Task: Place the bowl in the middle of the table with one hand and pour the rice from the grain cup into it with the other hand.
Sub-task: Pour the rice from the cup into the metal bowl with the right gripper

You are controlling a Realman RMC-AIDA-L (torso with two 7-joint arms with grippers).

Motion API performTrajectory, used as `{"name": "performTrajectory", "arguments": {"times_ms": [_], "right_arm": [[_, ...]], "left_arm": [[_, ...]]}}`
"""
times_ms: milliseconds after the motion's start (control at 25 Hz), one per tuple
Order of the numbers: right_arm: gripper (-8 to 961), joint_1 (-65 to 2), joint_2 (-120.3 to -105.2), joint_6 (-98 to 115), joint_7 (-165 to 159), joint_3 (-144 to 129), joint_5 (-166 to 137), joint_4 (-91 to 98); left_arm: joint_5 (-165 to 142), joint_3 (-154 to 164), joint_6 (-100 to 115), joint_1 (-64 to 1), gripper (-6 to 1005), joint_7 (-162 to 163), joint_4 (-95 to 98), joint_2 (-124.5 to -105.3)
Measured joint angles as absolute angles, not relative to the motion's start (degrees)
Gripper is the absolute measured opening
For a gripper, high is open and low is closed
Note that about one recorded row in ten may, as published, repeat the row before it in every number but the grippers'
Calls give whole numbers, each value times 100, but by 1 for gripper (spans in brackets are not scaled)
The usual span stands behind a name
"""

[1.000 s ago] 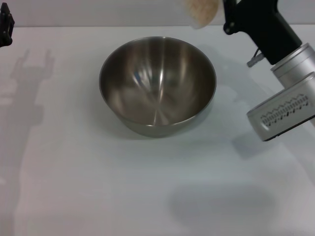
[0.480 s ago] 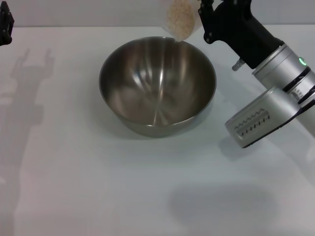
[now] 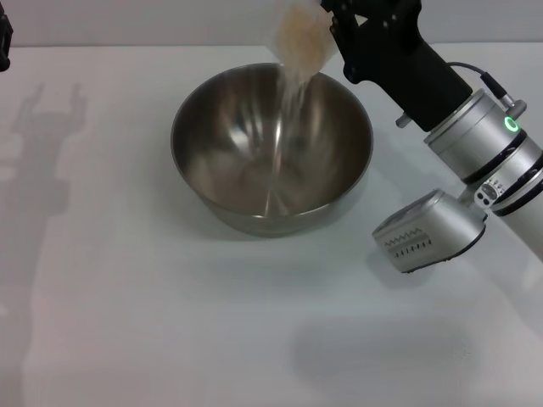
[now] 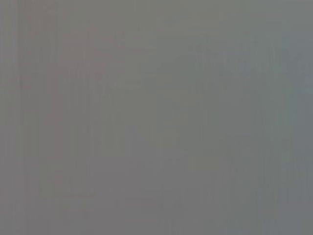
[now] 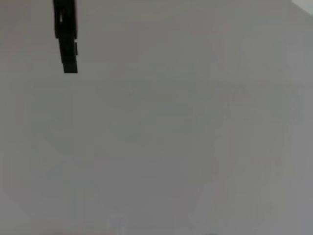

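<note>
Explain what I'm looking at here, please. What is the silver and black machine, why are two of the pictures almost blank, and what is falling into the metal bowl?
It is a robot with two arms. The main picture comes from a camera on its head, looking down at a white table. A steel bowl stands there. The right arm reaches in, and its black end effector holds a tipped cup over the bowl's far rim. Rice streams from the cup into the bowl. The left end effector barely shows at the far left edge, away from the work. The other two pictures come from cameras on the wrists. The left one shows only grey; the right one shows a pale surface and a dark strip I cannot identify.
</note>
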State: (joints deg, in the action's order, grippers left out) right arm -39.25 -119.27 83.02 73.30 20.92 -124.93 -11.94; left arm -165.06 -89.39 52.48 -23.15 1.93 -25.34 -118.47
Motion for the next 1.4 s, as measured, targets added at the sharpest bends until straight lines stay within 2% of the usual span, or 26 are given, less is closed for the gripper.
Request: {"name": "performTrajectory", "arguments": {"times_ms": [1400], "right_arm": [[5,-3777,-11935,8480,9375,2037,-13037,-1224]], "left_arm": [[-16506,-8938,5441,-2276,557,211,-2549,-11848]]}}
